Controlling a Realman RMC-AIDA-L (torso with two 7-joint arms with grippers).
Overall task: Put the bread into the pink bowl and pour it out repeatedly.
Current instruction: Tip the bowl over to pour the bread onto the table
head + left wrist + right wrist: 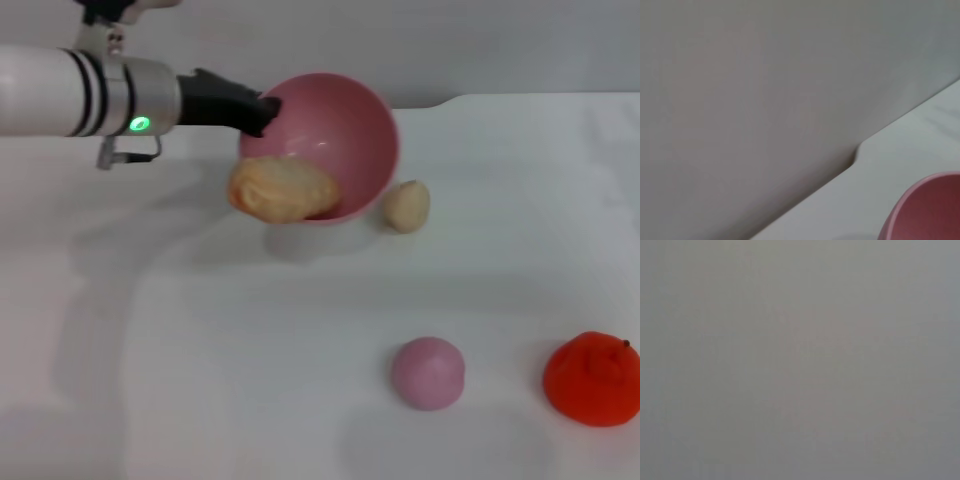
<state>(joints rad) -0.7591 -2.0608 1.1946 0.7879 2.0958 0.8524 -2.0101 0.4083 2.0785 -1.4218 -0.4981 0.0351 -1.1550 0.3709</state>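
The left gripper is clamped on the far-left rim of the pink bowl, holding it tipped toward the camera, with the bread sticking out over the lower lip. The loaf looks light and smooth-bottomed, likely to slide freely; the rigid, glossy bowl is best held at its rim. The right gripper is not visible.

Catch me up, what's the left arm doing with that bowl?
The left gripper holds the pink bowl by its rim, tipped with the opening facing the camera. The bread is at the lower lip, sticking out above the white table. A small cream bun sits beside the bowl. The right arm is out of view.
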